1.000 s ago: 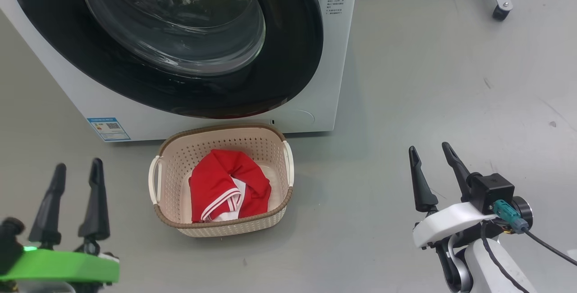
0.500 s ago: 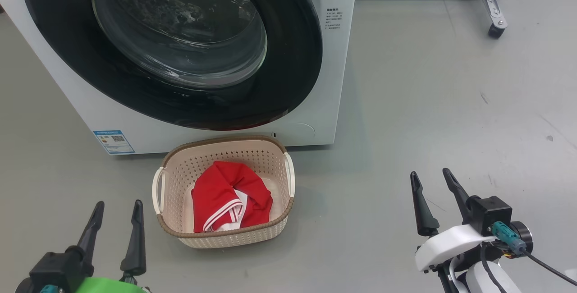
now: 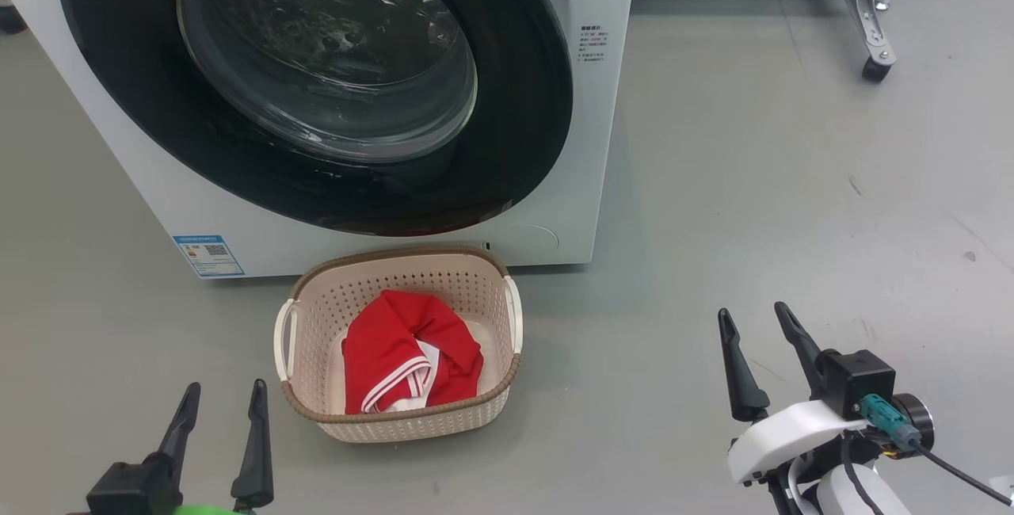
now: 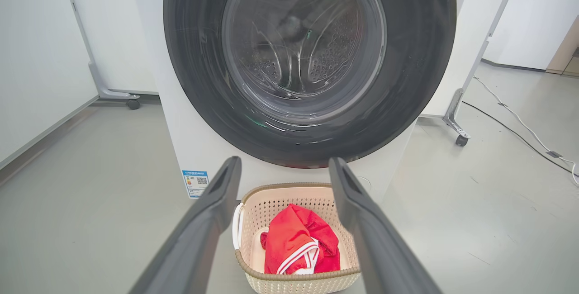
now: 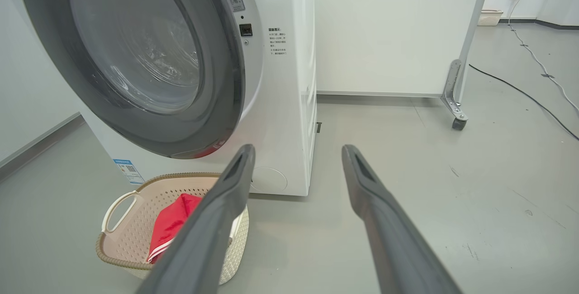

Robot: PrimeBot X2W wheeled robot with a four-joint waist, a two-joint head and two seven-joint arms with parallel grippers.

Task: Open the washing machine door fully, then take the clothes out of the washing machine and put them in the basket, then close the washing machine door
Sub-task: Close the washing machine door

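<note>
The left tool (image 3: 225,387) is hanging empty, jaws apart, nearer the basket (image 3: 396,252) than the right tool (image 3: 751,310), likewise apart. The clothes (image 3: 396,341) are lying in it; the door (image 3: 515,103) beyond is apparently sitting partly open.
</note>
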